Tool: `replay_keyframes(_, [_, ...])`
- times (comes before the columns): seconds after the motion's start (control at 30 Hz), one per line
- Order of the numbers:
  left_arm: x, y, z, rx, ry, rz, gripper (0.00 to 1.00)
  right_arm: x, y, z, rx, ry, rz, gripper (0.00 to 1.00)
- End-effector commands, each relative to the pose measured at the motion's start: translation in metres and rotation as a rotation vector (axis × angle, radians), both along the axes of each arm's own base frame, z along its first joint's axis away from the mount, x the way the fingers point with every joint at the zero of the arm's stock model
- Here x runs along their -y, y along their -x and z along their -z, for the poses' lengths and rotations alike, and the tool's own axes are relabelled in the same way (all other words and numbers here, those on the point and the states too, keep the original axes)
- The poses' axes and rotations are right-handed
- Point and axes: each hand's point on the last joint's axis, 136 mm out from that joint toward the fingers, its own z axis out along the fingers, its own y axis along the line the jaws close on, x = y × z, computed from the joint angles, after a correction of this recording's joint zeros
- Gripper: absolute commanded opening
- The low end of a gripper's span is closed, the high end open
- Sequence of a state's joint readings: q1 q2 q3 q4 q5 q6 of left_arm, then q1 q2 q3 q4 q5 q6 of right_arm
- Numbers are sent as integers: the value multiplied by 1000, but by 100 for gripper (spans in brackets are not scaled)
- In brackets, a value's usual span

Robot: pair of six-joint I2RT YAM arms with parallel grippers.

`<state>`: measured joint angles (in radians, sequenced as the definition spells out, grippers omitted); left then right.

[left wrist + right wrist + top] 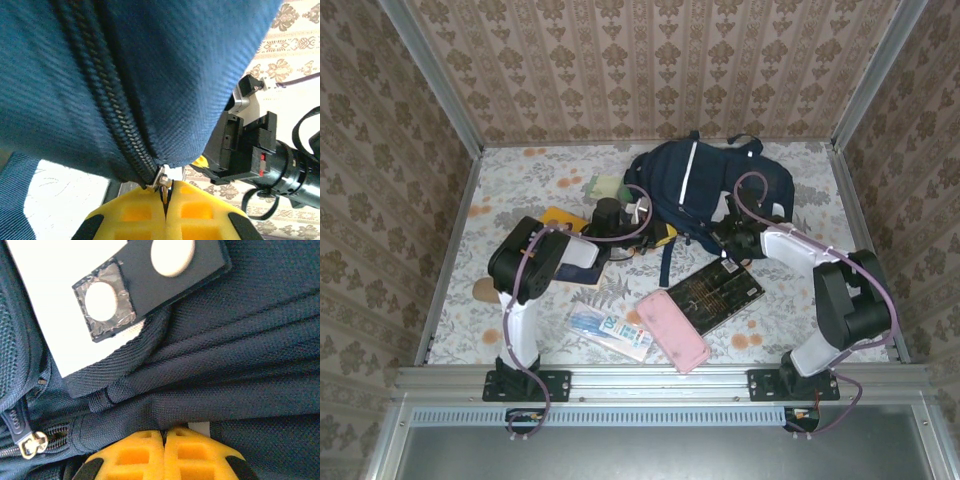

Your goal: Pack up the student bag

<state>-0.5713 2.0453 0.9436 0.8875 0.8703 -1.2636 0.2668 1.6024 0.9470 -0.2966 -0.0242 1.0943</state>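
1. The student bag (705, 185) is lying toward the back of the bench (520, 170), with both arms reaching to it.
2. The left gripper (165, 194) is closing tight on the bag's metal zipper pull (160, 178).
3. The right gripper (163, 436) is sitting closed against the bag's navy fabric; I cannot tell whether it is pinching a fold.
4. A pink case (672, 333) is lying near the arm bases.

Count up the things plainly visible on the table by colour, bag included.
Navy: 2, large navy-blue fabric backpack and flat navy book
Black: 1, flat black gold-printed book
Pink: 1, flat pink rectangular case
Yellow: 1, flat yellow pad
Pale green: 1, small pale-green block
Blue-and-white: 1, flat plastic packet
Tan: 1, round tan piece
Total: 8
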Motion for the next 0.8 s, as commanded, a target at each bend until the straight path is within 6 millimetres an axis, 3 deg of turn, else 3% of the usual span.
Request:
replay_keyframes(0.0, [-5, -15, -37, 66, 99, 0, 0, 45, 3, 16, -65, 159, 81, 0])
replay_keyframes(0.47, [-33, -36, -34, 40, 70, -61, 0, 90, -7, 12, -96, 287, 148, 0])
replay_keyframes(0.53, [-31, -37, -39, 48, 70, -55, 0, 98, -13, 9, -95, 315, 158, 0])
replay_keyframes(0.6, [-44, -49, -43, 58, 67, -83, 0, 107, -20, 7, -97, 341, 170, 0])
replay_keyframes(0.77, [-52, -51, -56, 90, 45, -77, 0, 129, -44, -1, -93, 368, 199, 0])
